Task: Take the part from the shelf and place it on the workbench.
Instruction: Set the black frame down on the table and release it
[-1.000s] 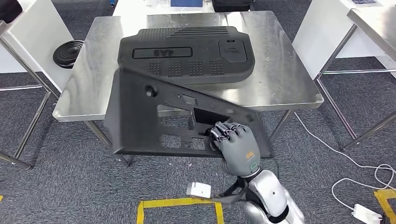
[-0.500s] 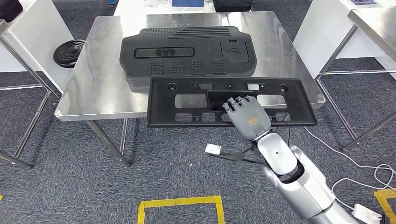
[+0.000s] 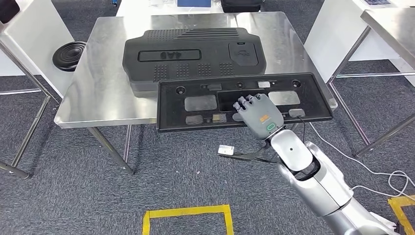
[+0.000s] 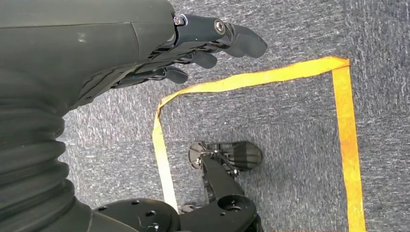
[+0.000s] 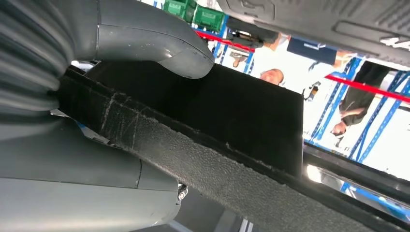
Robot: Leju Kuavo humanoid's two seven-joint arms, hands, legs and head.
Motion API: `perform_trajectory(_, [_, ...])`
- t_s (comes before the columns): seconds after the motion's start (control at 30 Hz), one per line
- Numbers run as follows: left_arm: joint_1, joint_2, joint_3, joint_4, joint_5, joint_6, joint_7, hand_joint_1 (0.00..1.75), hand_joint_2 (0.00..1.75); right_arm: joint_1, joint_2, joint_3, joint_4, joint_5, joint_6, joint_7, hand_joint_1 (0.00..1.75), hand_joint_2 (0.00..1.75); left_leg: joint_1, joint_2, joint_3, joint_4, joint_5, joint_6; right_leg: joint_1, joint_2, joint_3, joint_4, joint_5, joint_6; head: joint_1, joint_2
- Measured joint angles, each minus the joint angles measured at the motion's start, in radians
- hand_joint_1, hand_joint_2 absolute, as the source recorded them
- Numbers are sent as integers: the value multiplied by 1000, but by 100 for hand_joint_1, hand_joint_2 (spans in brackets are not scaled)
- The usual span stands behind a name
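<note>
My right hand (image 3: 259, 115) held the black panel (image 3: 244, 101) over the workbench (image 3: 103, 93) edge, not yet released; left hand (image 4: 203, 46) hung empty, fingers loosely curled.

Long flat black plastic panel with rectangular cutouts (image 3: 195, 105), level, overhanging the steel counter's (image 3: 98, 93) near edge, right hand (image 3: 259, 115) gripping it.
</note>
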Motion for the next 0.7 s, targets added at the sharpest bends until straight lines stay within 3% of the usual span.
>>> perform_trajectory(0.07, [0,2,0,-1,0,0,0,0,175,-2,0,4,5,-3,-1,-3,175,175,7,-3,-2,10,-7,-19,-13,1,69,-139,57,30,2,0])
perform_trajectory(0.1, [-1,4,0,-2,0,0,1,0,175,-4,0,6,7,-8,-2,-10,175,175,7,-4,-4,17,-13,-30,-17,4,99,-195,76,34,3,0])
perform_trajectory(0.13, [-1,6,0,-3,-1,0,2,0,175,-5,0,8,10,-15,-4,-20,175,175,5,-6,-7,22,-16,-40,-18,6,116,-225,84,28,3,0])
perform_trajectory(0.23, [1,8,0,-4,-6,-1,6,0,175,-10,-3,21,17,-39,-14,-59,175,175,5,-7,-9,22,-16,-56,-14,6,119,-224,86,-11,-2,0])
perform_trajectory(0.3, [0,7,0,-4,-10,-2,8,0,175,-17,-6,31,18,-49,-30,-77,175,175,9,17,-23,58,-36,-62,-13,2,122,-224,86,-26,-4,0])
perform_trajectory(0.4, [-3,7,0,-4,-12,-1,8,0,175,-24,-11,42,19,-57,-57,-97,175,175,8,55,-117,244,-117,-63,-3,-8,130,-224,80,-43,-6,0])
perform_trajectory(0.43, [-3,7,0,-4,-12,-1,8,0,175,-24,-13,48,19,-59,-61,-103,175,175,8,58,-149,299,-130,-61,2,-11,133,-224,77,-47,-6,0])
perform_trajectory(0.47, [-3,7,0,-4,-13,-1,8,0,175,-24,-15,53,20,-61,-65,-110,175,175,8,59,-167,322,-125,-58,6,-13,136,-224,74,-51,-5,0])
perform_trajectory(0.5, [-3,7,0,-4,-14,-1,9,0,175,-25,-17,59,21,-64,-68,-117,175,175,7,59,-165,306,-101,-52,9,-14,141,-224,71,-54,-5,0])
perform_trajectory(0.6, [-5,7,-1,-4,-19,-1,11,0,175,-35,-22,75,23,-73,-82,-138,175,175,-4,62,-83,124,-4,-30,17,-15,157,-224,56,-52,-5,0])
perform_trajectory(0.63, [-7,7,-1,-4,-20,-1,13,0,175,-39,-25,79,24,-76,-86,-142,175,175,-8,64,-62,82,6,-26,19,-15,159,-224,53,-49,-5,0])
perform_trajectory(0.7, [-10,6,-1,-4,-21,-1,17,0,175,-44,-30,87,26,-79,-92,-148,175,175,-16,63,-51,56,-2,-23,21,-18,159,-227,49,-40,-4,0])
